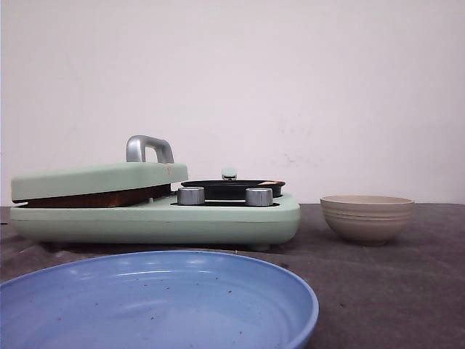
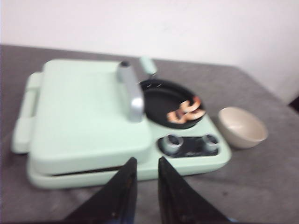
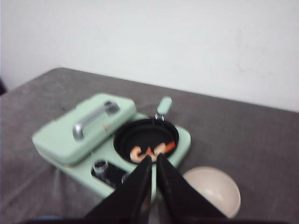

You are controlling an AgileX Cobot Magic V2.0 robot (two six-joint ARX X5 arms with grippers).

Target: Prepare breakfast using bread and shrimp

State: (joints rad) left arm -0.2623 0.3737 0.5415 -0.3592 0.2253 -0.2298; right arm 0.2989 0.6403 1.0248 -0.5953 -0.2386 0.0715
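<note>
**Ana:** When you compare the two wrist views, which pincer is nearer to the shrimp (image 3: 152, 151)?

**Bo:** I judge the right gripper (image 3: 153, 159). In its own view the shrimp lie in the black pan (image 3: 145, 140) just beyond the fingertips, straight ahead. Its fingers are almost pressed together, only a thin slit between them, and they pinch nothing. For the left gripper (image 2: 146, 161) the shrimp (image 2: 186, 112) are farther, past the green lid (image 2: 88, 109) and off to the side of the handle (image 2: 131, 91). Its fingers stand a little apart and also hold nothing.

**Ana:** How do the shrimp lie?

**Bo:** They make a short row along the pan edge on the side of the beige bowl (image 1: 367, 217). I count perhaps three curled pieces, but the pictures are blurred, so I am not sure.

**Ana:** And the bread?

**Bo:** I cannot count it. The lid is down, and in the front view only a brown strip (image 1: 98, 198) shows in the gap under it; possibly this is crust.

**Ana:** Other things?

**Bo:** One green cooker (image 1: 156, 218), two metal knobs (image 1: 190, 195), one bowl, and one blue plate (image 1: 290, 305) nearest the camera, with nothing on it.
</note>
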